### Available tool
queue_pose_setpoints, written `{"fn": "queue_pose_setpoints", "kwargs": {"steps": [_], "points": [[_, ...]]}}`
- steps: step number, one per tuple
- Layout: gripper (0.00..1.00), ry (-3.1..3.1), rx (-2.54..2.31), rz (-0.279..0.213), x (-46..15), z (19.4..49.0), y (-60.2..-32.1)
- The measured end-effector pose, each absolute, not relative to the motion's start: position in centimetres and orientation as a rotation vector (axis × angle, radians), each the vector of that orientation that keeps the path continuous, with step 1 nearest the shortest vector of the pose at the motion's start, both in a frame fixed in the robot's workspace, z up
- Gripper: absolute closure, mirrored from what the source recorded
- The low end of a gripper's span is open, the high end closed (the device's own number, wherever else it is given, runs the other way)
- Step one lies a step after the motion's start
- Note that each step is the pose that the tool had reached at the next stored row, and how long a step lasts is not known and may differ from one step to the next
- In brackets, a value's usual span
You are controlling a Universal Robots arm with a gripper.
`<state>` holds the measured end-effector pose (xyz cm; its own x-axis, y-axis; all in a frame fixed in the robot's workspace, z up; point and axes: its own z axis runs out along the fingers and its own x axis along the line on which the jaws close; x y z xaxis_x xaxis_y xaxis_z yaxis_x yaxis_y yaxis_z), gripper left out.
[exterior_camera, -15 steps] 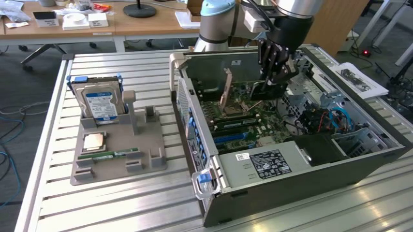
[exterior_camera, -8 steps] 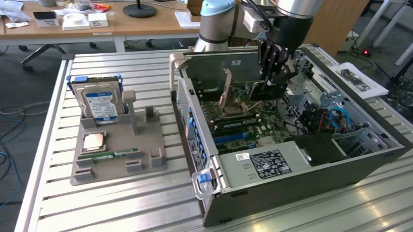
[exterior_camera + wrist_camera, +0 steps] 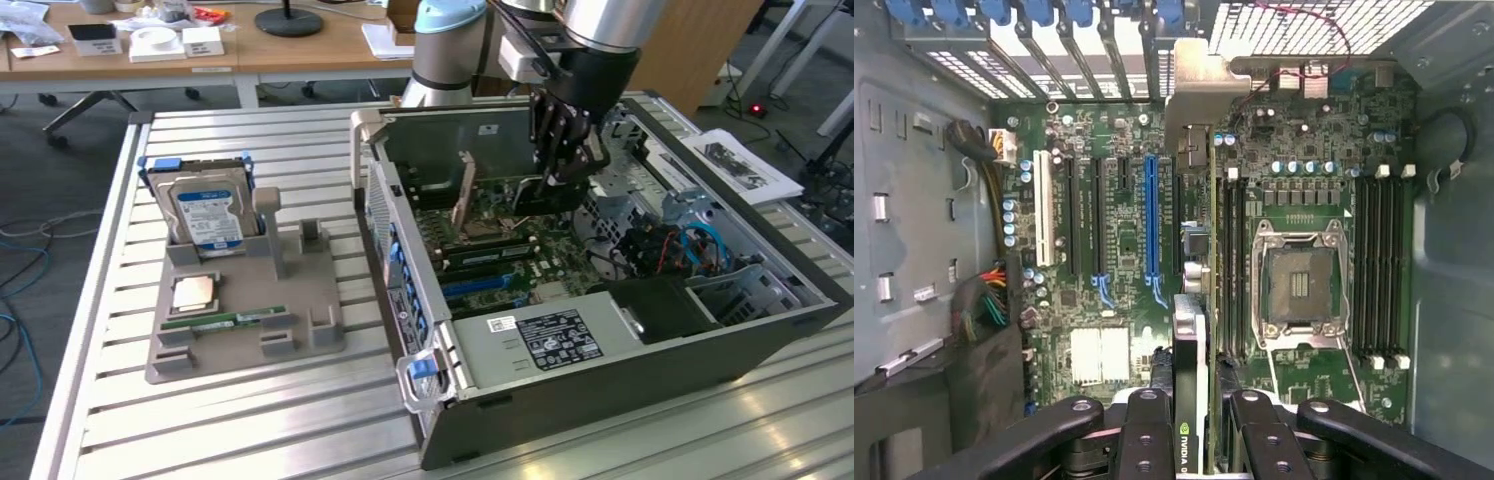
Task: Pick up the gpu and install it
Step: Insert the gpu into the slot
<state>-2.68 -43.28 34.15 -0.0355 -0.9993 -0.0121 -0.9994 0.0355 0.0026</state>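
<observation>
- One arm point(image 3: 601, 20) reaches down into the open computer case point(image 3: 641, 370). The case lies on its side on the slatted metal table point(image 3: 267, 440), on the half toward the exterior view's right edge.
- Gripper point(image 3: 561, 165) hangs inside the case, over the motherboard point(image 3: 514, 250) and about midway between the case's near and far walls.
- Wrist view: black fingers point(image 3: 1144, 420) press against both faces of the gpu point(image 3: 1190, 345). Pincer is clamped on the card, which is seen edge-on.
- Gpu stands upright, its long edge parallel to the expansion slots. Its silver bracket point(image 3: 1199, 100) faces the rear wall of the case, well short of the slot openings.
- Card sits between the blue slot point(image 3: 1150, 225) and the CPU socket point(image 3: 1299, 285), just beside the nearer memory slots. Cannot tell whether its lower edge touches the board.
- Grey tray point(image 3: 240, 355) lies near the table's edge on the exterior view's left, well apart from the case.
- On the tray, a hard drive point(image 3: 207, 210) with a blue label stands upright at the far end. A processor chip point(image 3: 196, 292) lies flat mid-tray, with a RAM stick point(image 3: 227, 322) flat just in front of it.
</observation>
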Motion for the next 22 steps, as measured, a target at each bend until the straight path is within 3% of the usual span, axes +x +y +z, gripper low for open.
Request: {"fn": "queue_pose_setpoints", "kwargs": {"steps": [22], "points": [[0.73, 2.255, -2.176, 0.017, -2.8, 32.4, -44.3]]}}
